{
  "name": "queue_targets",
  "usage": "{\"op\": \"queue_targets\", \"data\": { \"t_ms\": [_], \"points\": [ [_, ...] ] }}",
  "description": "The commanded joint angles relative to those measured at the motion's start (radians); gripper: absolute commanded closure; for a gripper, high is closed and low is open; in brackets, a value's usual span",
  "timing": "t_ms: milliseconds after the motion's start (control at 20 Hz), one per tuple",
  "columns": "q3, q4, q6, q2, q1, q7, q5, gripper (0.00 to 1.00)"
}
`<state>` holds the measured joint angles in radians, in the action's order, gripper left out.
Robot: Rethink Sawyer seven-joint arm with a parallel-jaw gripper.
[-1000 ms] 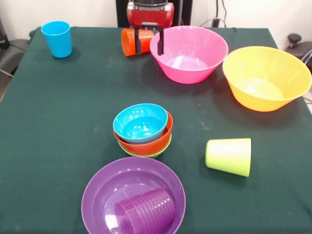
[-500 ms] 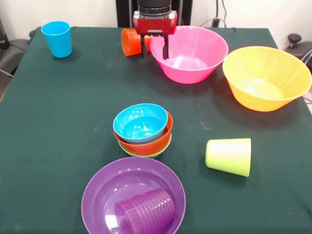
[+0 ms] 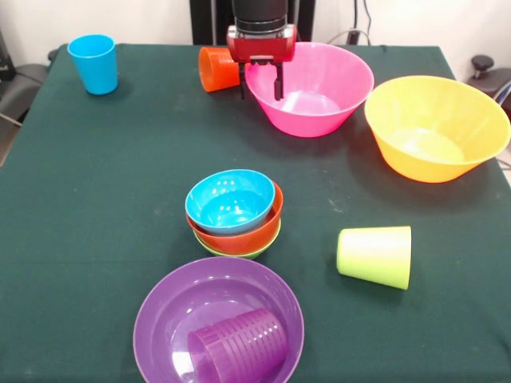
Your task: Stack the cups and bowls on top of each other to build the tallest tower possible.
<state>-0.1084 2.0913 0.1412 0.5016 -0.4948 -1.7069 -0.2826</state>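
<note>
**Green-Topped Table Against a Pale Wall**

Covered edge to edge in dark green cloth (image 3: 96, 199), slightly scuffed and flecked with pale specks. Backed by a plain off-white wall (image 3: 144, 20) along the top. Split at the centre of that wall by a dark vertical panel (image 3: 209, 20). Draped with thin black cables (image 3: 363, 20) to the right, running down toward the far table edge. Flanked at the left edge by a dark rounded chair-like shape (image 3: 16, 84), and at the right edge by a black knob (image 3: 481, 62) above a dark padded surface. Lit evenly and softly, with only faint shadows on the cloth.
</note>
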Motion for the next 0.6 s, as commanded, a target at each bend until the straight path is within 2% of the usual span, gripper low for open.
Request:
{"op": "queue_targets", "data": {
  "t_ms": [50,600],
  "points": [
    [-0.008,-0.012,0.050,-0.022,0.040,-0.133,-0.042,0.00],
    [-0.017,-0.009,0.057,-0.027,0.026,-0.148,-0.036,0.00]
  ]
}}
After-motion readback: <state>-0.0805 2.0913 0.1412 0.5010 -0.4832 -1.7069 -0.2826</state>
